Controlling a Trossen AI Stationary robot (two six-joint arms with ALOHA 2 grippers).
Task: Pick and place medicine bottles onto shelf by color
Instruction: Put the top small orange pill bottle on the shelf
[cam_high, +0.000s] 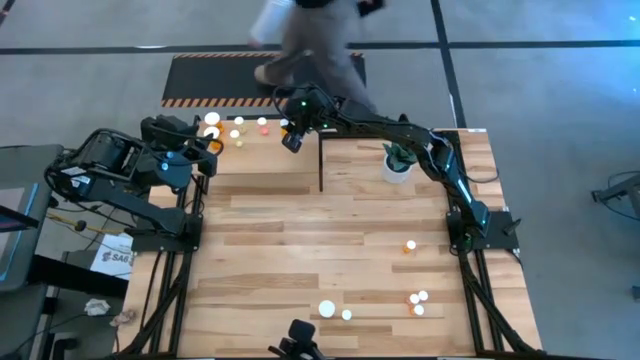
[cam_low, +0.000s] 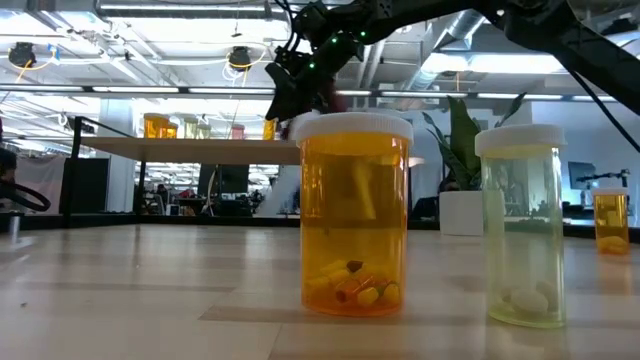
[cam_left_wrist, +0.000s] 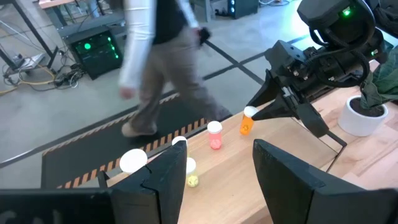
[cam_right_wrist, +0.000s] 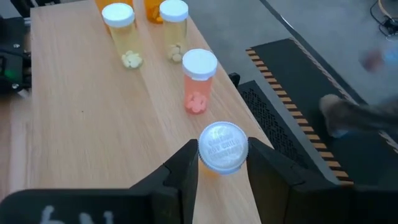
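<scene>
High view puts the rectangular light-wood shelf (cam_high: 262, 150) along the table's far edge, with the dark right gripper (cam_high: 291, 137) over its end. Its fingers are clamped on a small orange white-capped medicine bottle (cam_right_wrist: 222, 149), lowered just beside the pinkish-red bottle (cam_right_wrist: 199, 81) in the row. Best to set it down upright with a clear gap (a nudge could topple neighbours), then release. Left gripper (cam_left_wrist: 214, 171) waits near the shelf's other end, fingers apart and empty.

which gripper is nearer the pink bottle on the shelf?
Right. The right gripper hovers just beside the pink bottle, shut on an orange bottle. The left gripper waits at the shelf's opposite end.
</scene>
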